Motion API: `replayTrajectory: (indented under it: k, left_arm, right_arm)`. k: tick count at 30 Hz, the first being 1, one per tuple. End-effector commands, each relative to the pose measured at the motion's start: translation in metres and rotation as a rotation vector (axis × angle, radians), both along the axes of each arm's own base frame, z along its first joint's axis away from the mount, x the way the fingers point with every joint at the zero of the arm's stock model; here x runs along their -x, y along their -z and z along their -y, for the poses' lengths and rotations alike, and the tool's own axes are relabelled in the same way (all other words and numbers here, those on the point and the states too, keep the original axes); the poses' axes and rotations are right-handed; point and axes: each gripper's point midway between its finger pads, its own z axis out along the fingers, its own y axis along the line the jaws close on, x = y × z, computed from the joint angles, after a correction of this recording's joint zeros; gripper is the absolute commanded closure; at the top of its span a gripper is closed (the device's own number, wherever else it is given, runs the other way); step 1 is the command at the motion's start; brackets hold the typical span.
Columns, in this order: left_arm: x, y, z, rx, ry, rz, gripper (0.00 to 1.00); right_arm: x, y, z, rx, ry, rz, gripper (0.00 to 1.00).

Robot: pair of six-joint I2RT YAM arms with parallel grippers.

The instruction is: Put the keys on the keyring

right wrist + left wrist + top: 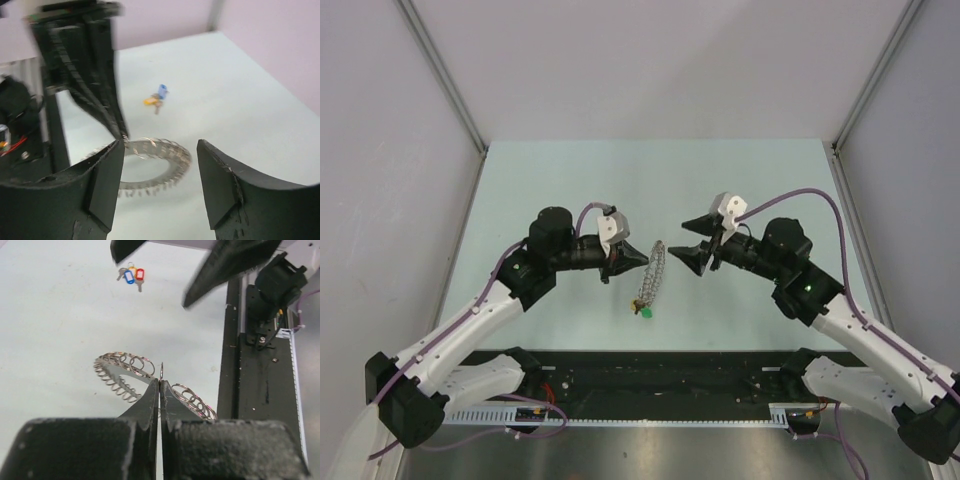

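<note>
Silvery coiled metal, the keyring (120,371) looks light, floppy and slippery, drooping from the grip; left gripper (160,384) pinches one coil, judged the soundest hold; right gripper (160,147) spread, empty; keys (131,275) lie apart on the table (570,170).

keys (644,310): too small from above to count
right claw (150,283): smeared, cropped at 12 o'clock, left wrist view
keyring (120,372): middle stretch hidden behind left claw (160,382)
left arm (85,65): blurred, 10 o'clock, right wrist view
</note>
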Motion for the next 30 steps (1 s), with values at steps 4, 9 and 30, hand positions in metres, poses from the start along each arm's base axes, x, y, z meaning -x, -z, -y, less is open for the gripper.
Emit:
replayTrajectory:
  k: [4,9,30]
  left_arm:
    - [-0.034,-0.027,-0.009,0.038,-0.212,0.066,1.00]
    - [-0.047,-0.030,-0.020,0.031,-0.320,0.074,1.00]
    - [-0.063,-0.043,-0.046,0.037,-0.502,0.104,1.00]
  right_arm:
    - [-0.085,0.033,0.104,0.009,0.651,-0.324,0.35]
    - [-0.115,0.083,0.173,0.051,0.950,-0.513,0.34]
    - [-0.147,0.229,0.338,-0.069,1.354,-0.991,0.49]
